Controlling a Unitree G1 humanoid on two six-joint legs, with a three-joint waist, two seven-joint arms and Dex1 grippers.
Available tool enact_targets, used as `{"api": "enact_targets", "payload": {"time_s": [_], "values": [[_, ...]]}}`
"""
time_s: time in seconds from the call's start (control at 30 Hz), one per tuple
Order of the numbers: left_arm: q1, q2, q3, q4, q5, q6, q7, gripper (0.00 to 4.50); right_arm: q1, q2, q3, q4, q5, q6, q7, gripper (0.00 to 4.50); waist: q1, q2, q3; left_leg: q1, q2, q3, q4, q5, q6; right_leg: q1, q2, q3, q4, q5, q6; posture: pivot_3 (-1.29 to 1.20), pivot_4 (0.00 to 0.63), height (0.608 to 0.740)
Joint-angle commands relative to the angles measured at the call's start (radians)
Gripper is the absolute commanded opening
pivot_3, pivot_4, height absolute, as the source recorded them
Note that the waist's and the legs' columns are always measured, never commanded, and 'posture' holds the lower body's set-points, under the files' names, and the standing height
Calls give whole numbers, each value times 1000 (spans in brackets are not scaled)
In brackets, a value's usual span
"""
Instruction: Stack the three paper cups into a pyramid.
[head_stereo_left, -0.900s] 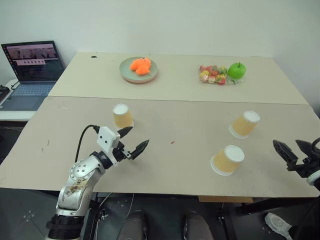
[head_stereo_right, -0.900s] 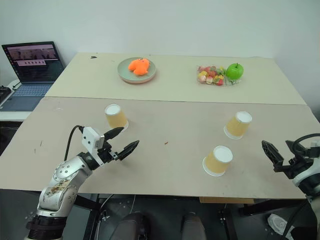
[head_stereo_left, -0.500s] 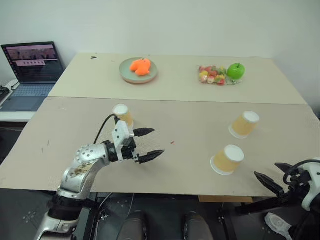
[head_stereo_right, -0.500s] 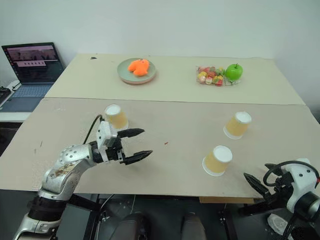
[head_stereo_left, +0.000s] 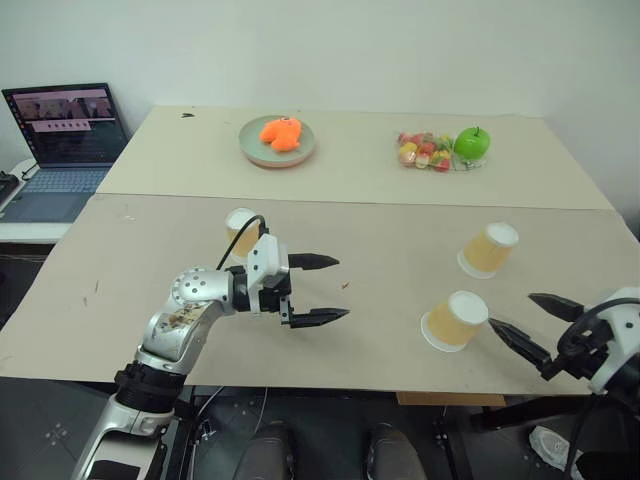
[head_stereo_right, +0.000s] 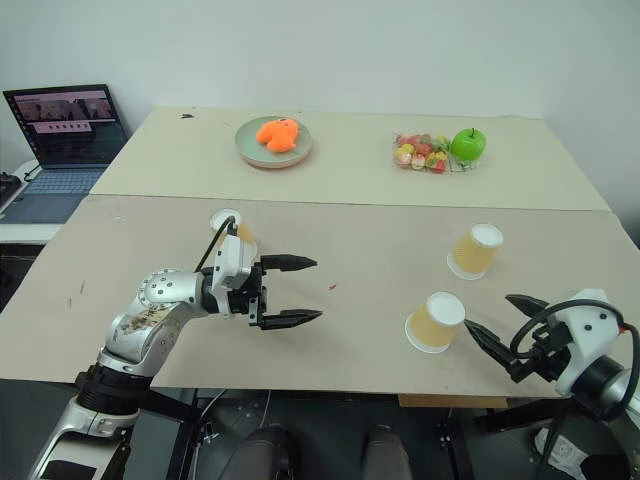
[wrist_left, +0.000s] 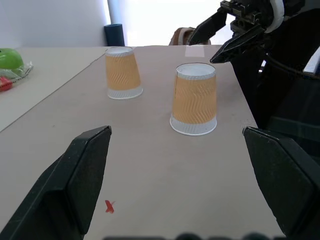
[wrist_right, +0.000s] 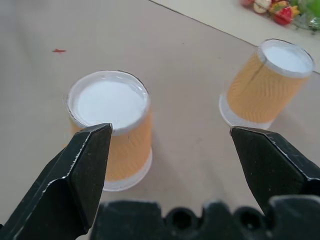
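On the tan surface (head_stereo_left: 380, 340), the right hand (head_stereo_left: 528, 322) has been brought up, spread wide, just beside the nearest paper cup (head_stereo_left: 455, 319). The left hand (head_stereo_left: 322, 289), also wide, has been swung right. The other cups (head_stereo_left: 489, 248) (head_stereo_left: 241, 228) stand apart, unstacked.

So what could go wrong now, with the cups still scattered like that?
The open right gripper is close beside the nearest cup, which stands upside down near the table's front edge; a clumsy nudge might tip it off. The left gripper has its arm in front of the third cup and could knock it.
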Motion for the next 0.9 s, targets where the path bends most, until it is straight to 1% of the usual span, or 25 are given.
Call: {"api": "enact_targets", "payload": {"time_s": [0.03,0.17,0.27,0.37,0.53,0.63,0.83,0.9], "values": [[-23,-2,9,-13,-20,-3,-15,4500,4,-9,3,-60,35,30,5,4434,2,0,0,0,0,0,0,0,0,0,0,0,0,0,0,0,150,673],[-25,-3,15,-12,-24,1,-20,4500,24,-16,8,-82,61,56,28,4434,5,0,0,0,0,-1,0,0,0,1,0,-1,-1,0,0,0,150,673],[-27,-4,20,0,-22,-4,-22,4500,43,-30,-15,-91,91,82,53,4434,4,0,0,0,0,-1,0,0,0,1,0,-1,-1,0,0,0,150,673],[-33,-14,27,14,-25,3,-11,4500,30,-24,-21,-84,105,88,36,4434,3,0,0,0,0,-1,0,0,0,1,0,-1,-1,0,0,0,150,673],[-40,-22,30,22,-20,-1,-9,4500,13,-16,24,-79,78,77,25,4434,3,0,0,0,0,-1,0,0,0,1,0,-1,-1,0,0,0,150,673],[-45,-22,33,19,-19,1,-4,4500,-19,-15,53,-42,63,63,21,4434,3,0,0,0,0,-1,0,0,0,1,0,-1,-1,0,0,0,150,673],[-37,-6,49,-19,-37,25,4,4500,-68,-17,104,8,36,48,30,4434,1,0,0,0,0,-1,0,0,0,1,0,-1,-1,1,1,0,150,673],[-31,8,55,-42,-50,44,5,4500,-107,-19,134,38,24,41,35,4434,1,-1,0,0,0,-1,0,0,0,1,0,-1,-2,1,1,0,150,673]]}}
